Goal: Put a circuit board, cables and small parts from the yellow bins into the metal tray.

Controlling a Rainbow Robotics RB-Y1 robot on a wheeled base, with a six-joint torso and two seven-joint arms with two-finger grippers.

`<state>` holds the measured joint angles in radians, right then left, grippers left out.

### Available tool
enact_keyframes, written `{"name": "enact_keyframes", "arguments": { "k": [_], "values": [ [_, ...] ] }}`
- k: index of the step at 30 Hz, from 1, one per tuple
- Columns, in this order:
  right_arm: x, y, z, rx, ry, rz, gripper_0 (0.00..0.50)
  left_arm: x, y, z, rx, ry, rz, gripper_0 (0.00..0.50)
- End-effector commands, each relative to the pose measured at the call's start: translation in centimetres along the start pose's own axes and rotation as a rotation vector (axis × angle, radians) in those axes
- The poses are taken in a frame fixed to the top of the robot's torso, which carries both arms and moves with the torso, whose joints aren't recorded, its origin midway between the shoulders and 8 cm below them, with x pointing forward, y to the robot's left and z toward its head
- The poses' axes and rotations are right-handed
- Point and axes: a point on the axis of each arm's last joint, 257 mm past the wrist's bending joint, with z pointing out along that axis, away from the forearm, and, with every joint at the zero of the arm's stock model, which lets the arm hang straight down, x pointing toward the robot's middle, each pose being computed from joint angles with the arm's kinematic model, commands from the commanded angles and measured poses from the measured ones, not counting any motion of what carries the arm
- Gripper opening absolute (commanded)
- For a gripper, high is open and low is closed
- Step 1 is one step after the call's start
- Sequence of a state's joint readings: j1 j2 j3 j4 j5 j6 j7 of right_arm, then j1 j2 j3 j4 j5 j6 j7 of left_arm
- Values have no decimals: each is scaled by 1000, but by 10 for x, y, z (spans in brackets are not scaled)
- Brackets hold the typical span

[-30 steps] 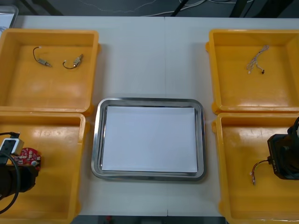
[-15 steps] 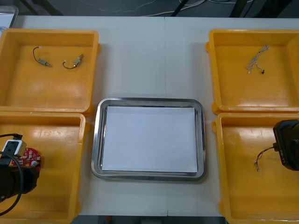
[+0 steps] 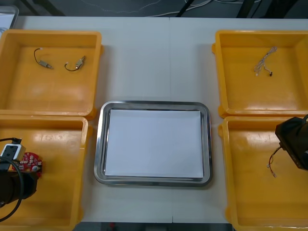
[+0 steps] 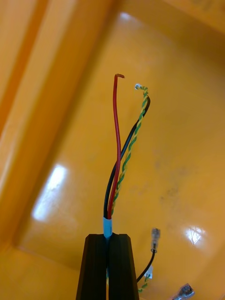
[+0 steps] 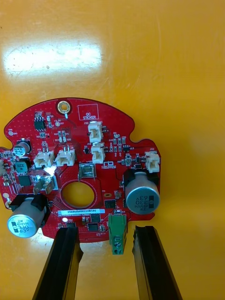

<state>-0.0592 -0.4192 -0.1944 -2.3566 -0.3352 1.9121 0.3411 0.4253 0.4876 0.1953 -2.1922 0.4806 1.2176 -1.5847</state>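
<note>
Light worktop (image 3: 154, 57), plain and pale, with a dark floor (image 3: 72, 6) beyond its far edge. Dead centre sits the metal tray (image 3: 98, 144), shiny rim, white inside, nothing in it. There is bare worktop on the far side of the tray, and narrow strips run between the tray's sides and the yellow bins flanking it. To the far left of the tray, the far-left bin (image 3: 48, 94) holds two short black cables (image 3: 42, 58) with metal ends, lying apart from each other. To the far right of the tray, the far-right bin (image 3: 260, 96) holds one thin pale cable (image 3: 264, 62). Left of the tray, in the near-left bin (image 3: 57, 192), the round red circuit board (image 3: 30, 162) lies flat on the bin floor by the wall farthest from the tray. The left gripper (image 5: 107, 230) is low over it, fingers spread, one either side of the green connector (image 5: 117, 233) on the board's edge, with gaps showing on both sides. Right of the tray, over the near-right bin (image 3: 250, 192), the right gripper (image 4: 108, 240) has its fingers pressed together, pinching the red and yellow cable (image 4: 117, 154) at its pale blue sleeve. Red, black and twisted yellow strands stand out past the fingertips, and from the front its loose ends dangle over the bin floor, on the gripper's tray side.
</note>
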Motion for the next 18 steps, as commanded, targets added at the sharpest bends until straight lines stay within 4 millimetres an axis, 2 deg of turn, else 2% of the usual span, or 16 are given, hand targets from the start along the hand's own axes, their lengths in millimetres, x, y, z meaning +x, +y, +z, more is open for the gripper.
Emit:
{"name": "enact_keyframes", "arguments": {
  "k": [1, 9, 11, 16, 18],
  "values": [
    [3, 6, -19, -42, -25, -194, 0, 5, -6, 3, 5, -1, 10, 330],
    [24, 5, -29, -83, 9, -434, 0, 3, -5, 5, 1, -4, 8, 300],
    [32, 7, -31, -100, 28, -502, 0, 3, -5, 5, 0, -3, 11, 267],
    [43, 9, -37, -131, 45, -622, 0, 2, -5, 5, -2, -5, 7, 55],
    [45, 9, -37, -133, 46, -667, 0, 3, -6, 5, 1, -4, 6, 0]
  ]
}}
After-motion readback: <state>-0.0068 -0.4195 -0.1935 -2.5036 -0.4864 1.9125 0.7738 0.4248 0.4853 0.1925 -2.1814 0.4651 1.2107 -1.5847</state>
